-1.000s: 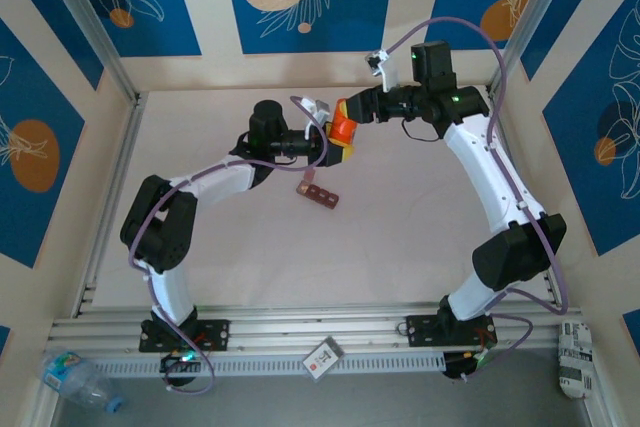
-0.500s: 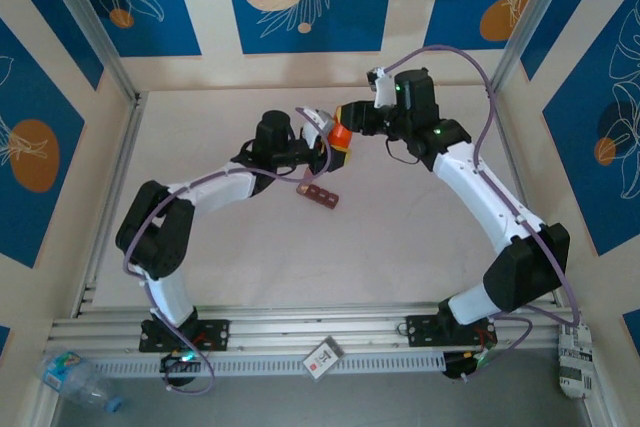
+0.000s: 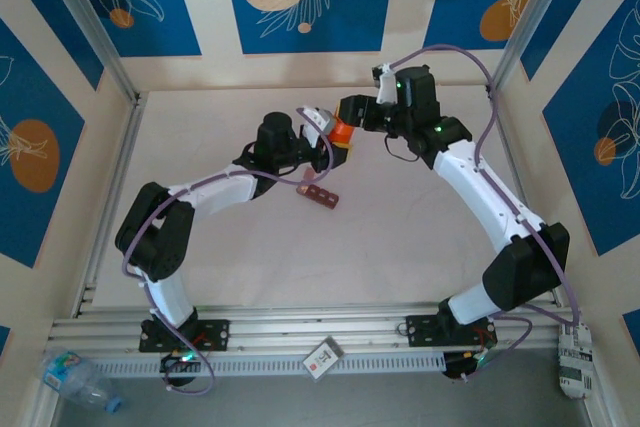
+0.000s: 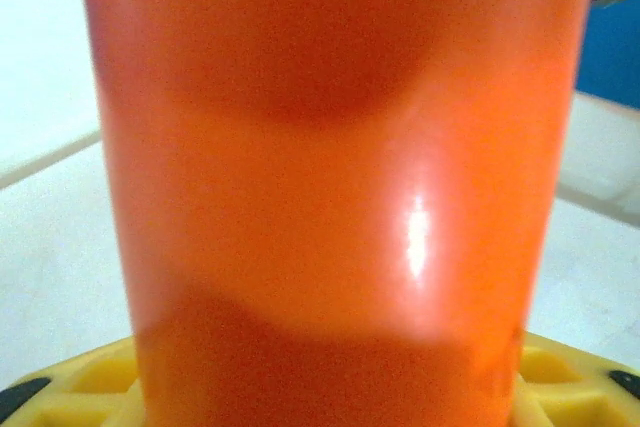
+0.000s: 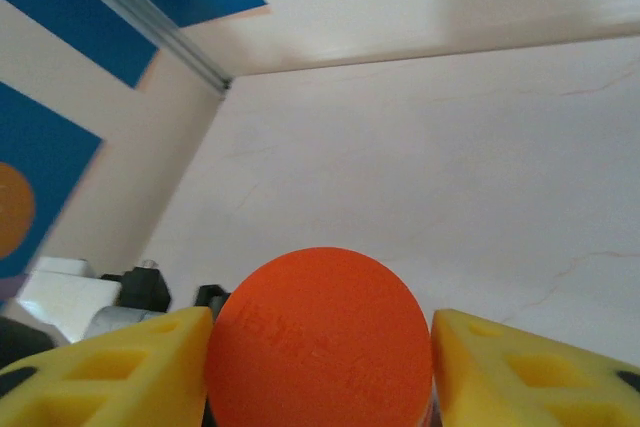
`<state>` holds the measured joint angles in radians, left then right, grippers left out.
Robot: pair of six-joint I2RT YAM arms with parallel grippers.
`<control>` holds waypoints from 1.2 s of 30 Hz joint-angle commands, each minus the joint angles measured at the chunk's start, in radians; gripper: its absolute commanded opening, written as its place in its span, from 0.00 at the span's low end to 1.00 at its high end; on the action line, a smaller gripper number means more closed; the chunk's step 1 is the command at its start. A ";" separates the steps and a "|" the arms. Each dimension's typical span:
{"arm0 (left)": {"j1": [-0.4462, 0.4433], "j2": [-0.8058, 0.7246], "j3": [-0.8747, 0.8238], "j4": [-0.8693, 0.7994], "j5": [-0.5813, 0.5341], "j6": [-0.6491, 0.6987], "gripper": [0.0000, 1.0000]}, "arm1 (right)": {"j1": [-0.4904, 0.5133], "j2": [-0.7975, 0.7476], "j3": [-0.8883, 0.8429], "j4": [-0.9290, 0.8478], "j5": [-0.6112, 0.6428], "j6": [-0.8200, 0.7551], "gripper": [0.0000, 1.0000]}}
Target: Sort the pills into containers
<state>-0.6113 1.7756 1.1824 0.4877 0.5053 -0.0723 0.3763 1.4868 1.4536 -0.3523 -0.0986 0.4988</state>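
Left gripper (image 4: 320,387) is gripping an orange bottle (image 4: 330,147). Right gripper (image 5: 320,332) is flanking its cap (image 5: 318,292), grip unclear. Containers (image 3: 321,194) are lying on open counter (image 3: 400,247).

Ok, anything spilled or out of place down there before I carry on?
Nothing spilled that I can see. The left gripper holds the orange bottle, and the right gripper flanks its cap. The containers lie at a slant on the table, no loose pills near them. A plastic bottle lies outside the near rail.
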 commanded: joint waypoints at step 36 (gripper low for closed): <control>0.084 0.054 0.183 -0.239 0.426 0.080 0.00 | -0.125 0.280 0.579 -0.735 -0.453 -0.598 0.82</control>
<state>-0.5339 1.8286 1.3327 0.2455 0.8909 -0.0154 0.2432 1.7786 2.0457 -1.0592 -0.5240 -0.0780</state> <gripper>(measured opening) 0.524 0.824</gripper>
